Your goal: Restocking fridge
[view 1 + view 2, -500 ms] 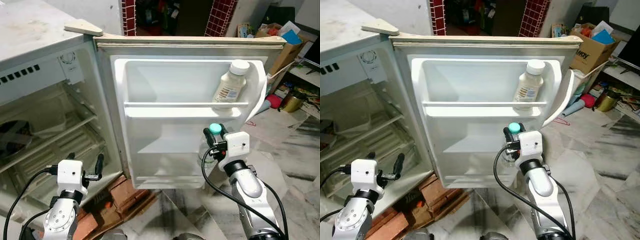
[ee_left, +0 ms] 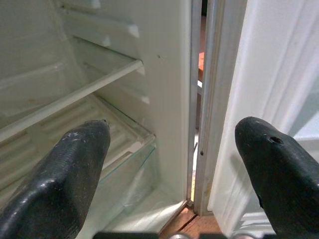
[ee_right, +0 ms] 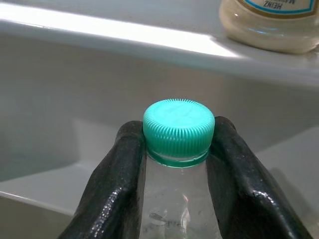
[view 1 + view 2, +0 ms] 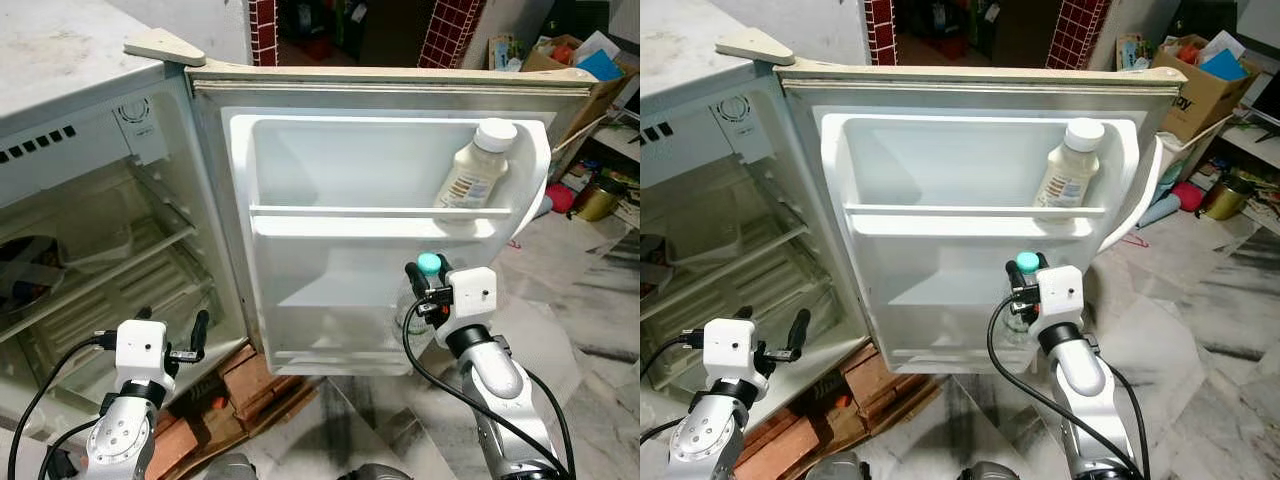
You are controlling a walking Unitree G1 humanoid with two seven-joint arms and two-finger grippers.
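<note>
"HEINZ" partly readable on jar (image 3: 271, 25) label

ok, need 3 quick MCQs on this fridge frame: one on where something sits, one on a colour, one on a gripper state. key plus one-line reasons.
1. Where is the white-capped jar?
A. upper door shelf
B. fridge floor
C. on top of the fridge

2. What colour is the cap of the held bottle?
A. red
B. teal green
C. black

3. What state is the left gripper in?
A. shut on a bottle
B. open, holding nothing
C. shut on the door edge

Key: 1 A, the white-capped jar leans in the upper door shelf. 2 B, the bottle in the right gripper has a teal cap. 3 B, the left gripper has its fingers spread wide before the fridge interior.
</note>
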